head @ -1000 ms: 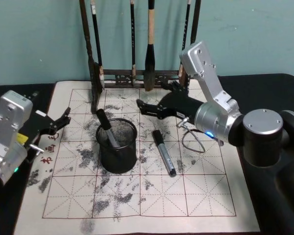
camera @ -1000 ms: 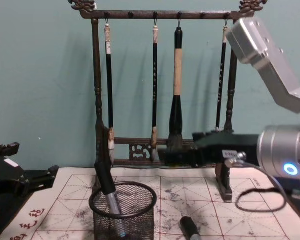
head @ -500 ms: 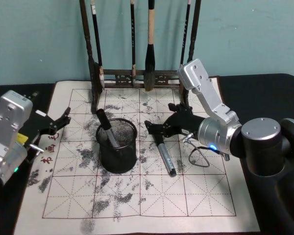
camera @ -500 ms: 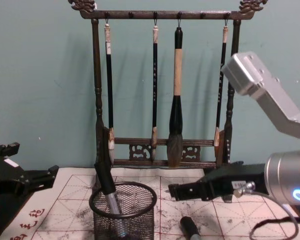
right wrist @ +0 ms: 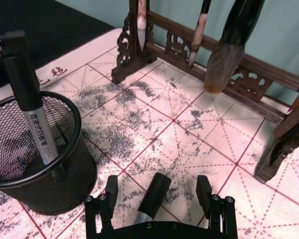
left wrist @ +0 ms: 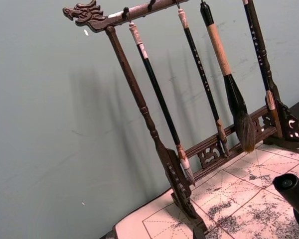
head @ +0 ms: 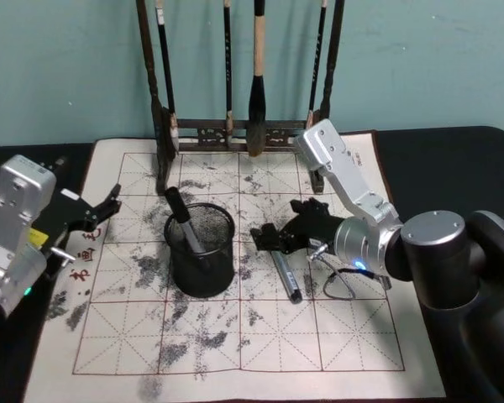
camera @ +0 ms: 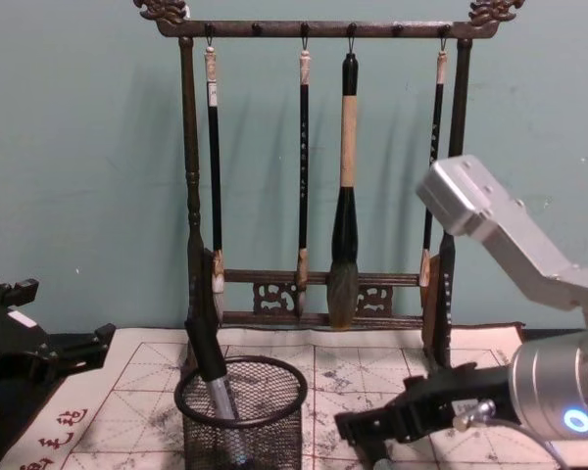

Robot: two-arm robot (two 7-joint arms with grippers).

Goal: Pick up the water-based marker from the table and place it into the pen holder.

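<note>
The water-based marker (head: 284, 273) lies flat on the white mat (head: 353, 336), just right of the pen holder (head: 200, 252), a black mesh cup. Another marker (head: 183, 222) stands tilted inside the holder. My right gripper (head: 270, 238) is open and low over the lying marker's black cap end. In the right wrist view the cap (right wrist: 154, 193) sits between the two fingers (right wrist: 111, 191), with gaps on both sides. My left gripper (head: 101, 210) is parked open at the mat's left edge, away from both markers.
A tall dark wooden brush rack (head: 235, 130) with several hanging brushes stands along the mat's far edge, close behind my right arm. A thin cable loop (head: 340, 281) hangs by the right wrist. The dark table (head: 454, 151) shows around the mat.
My right gripper has moved from up near the rack down and toward me, and now straddles the lying marker's cap. The left arm, pen holder and both markers have not moved.
</note>
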